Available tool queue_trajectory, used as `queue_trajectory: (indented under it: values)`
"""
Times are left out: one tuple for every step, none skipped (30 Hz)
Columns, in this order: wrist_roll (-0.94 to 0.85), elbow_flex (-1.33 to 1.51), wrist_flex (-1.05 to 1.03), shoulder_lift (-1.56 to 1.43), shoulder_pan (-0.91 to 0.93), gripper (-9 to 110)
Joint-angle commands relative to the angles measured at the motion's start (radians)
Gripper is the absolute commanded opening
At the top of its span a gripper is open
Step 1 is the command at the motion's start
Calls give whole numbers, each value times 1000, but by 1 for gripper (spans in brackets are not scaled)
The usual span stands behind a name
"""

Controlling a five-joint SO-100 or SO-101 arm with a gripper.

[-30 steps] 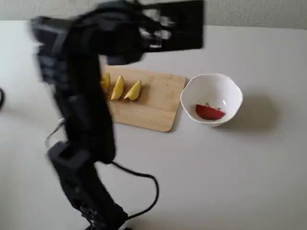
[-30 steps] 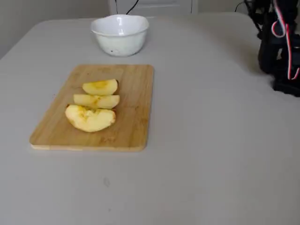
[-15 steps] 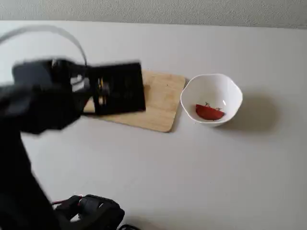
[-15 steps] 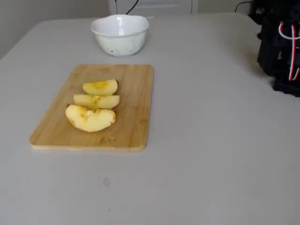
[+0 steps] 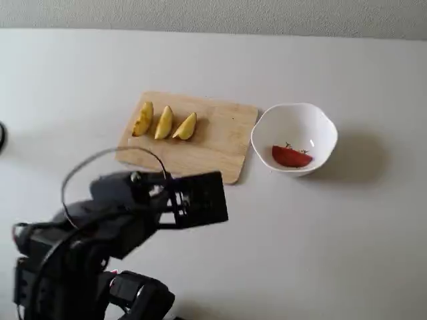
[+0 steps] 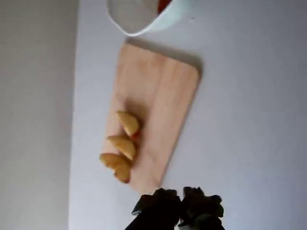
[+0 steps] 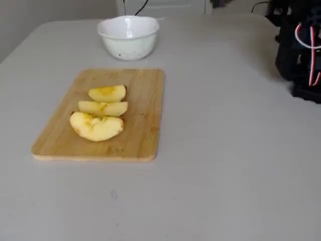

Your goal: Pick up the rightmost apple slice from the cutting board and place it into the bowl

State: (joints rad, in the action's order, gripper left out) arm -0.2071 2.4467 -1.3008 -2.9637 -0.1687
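Note:
The apple slice (image 5: 291, 156) lies red skin up inside the white bowl (image 5: 313, 123), to the right of the cutting board (image 5: 213, 143). In the wrist view only a red bit of the slice (image 6: 163, 4) shows at the bowl's (image 6: 139, 21) edge. In another fixed view the bowl (image 7: 129, 42) hides it. Three deeper-yellow wedges (image 5: 165, 123) lie in a row on the board's left part. My gripper (image 5: 213, 199) hangs pulled back in front of the board, above the table. Its dark fingers (image 6: 160, 211) stand close together with nothing between them.
The arm's base and cables (image 5: 73, 267) fill the lower left of a fixed view, and they show at the right edge of the other fixed view (image 7: 301, 50). The board's right half (image 6: 160, 91) is bare wood. A wall runs along the table's far edge.

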Motion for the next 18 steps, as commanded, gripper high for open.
queue_trajectory:
  values:
    - [-9, 202, 37, -158, -20, 0]
    - [-9, 250, 34, -198, -25, 0]
    - [-11, 298, 35, -241, -25, 0]
    - [-17, 341, 34, -290, -21, 0]
    - [-23, 379, 29, -325, -18, 0]
    - [-20, 399, 28, -325, -12, 0]
    - [-23, 419, 26, -328, -9, 0]
    - [-25, 439, 25, -328, -8, 0]
    - [-23, 459, 20, -328, -11, 0]
    - [-20, 477, 20, -328, -14, 0]
    - [-20, 495, 25, -328, -14, 0]
    - [-17, 508, 29, -328, -12, 0]
    - [-14, 515, 32, -328, -11, 0]
    - [-12, 522, 34, -328, -9, 0]
    - [-11, 526, 37, -328, -6, 0]
    - [-8, 528, 38, -328, -3, 0]
    - [-5, 528, 38, -328, -2, 0]
    - [-3, 528, 37, -328, -2, 0]
